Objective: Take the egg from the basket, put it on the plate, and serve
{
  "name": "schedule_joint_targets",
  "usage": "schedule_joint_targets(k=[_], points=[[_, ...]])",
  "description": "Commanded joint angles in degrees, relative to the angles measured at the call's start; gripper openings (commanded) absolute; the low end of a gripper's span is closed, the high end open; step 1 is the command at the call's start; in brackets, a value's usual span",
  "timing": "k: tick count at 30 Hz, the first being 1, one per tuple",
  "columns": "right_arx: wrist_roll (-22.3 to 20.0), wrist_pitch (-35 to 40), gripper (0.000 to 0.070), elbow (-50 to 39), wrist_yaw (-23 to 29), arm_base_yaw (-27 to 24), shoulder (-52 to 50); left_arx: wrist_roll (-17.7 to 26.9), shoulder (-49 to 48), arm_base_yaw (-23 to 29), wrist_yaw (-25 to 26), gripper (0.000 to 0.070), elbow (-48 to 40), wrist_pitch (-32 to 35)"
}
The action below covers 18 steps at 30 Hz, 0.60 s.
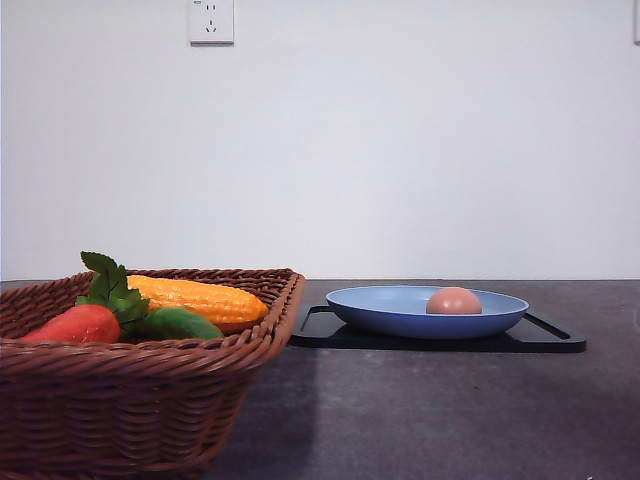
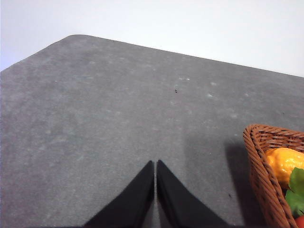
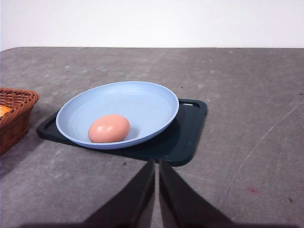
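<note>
On the dark grey worktop [image 1: 430, 420], largest first: the basket [image 1: 130, 400] sits at the left, holding a corn cob [image 1: 200, 298], a red vegetable with green leaves [image 1: 80, 322] and a green item [image 1: 182, 324]; no egg seen among them. To its right, a flat black tray [image 1: 545, 340] carries the blue plate [image 1: 400, 312]. The egg [image 3: 109, 128] lies inside the plate, on its side, toward the front rim.

Left gripper [image 2: 155, 166]: jaws closed together, holding nothing, over bare worktop beside the basket. Right gripper [image 3: 156, 166]: jaws closed together, holding nothing, just short of the tray.

Progress, judged: transfer is done. Remaining is serving, probably presenting the plate or tray; not yet begun.
</note>
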Motion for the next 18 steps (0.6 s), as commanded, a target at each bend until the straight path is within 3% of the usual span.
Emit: schedule_joint_targets(k=[1, 18], points=[[0.55, -0.22, 0.0000, -0.37, 0.02, -0.02, -0.17, 0.11, -0.09, 0.13, 0.24, 0.0000, -1.55, -0.35], [0.57, -0.22, 0.0000, -0.37, 0.02, -0.02, -0.17, 0.13, -0.09, 0.13, 0.22, 0.0000, -1.55, -0.35]])
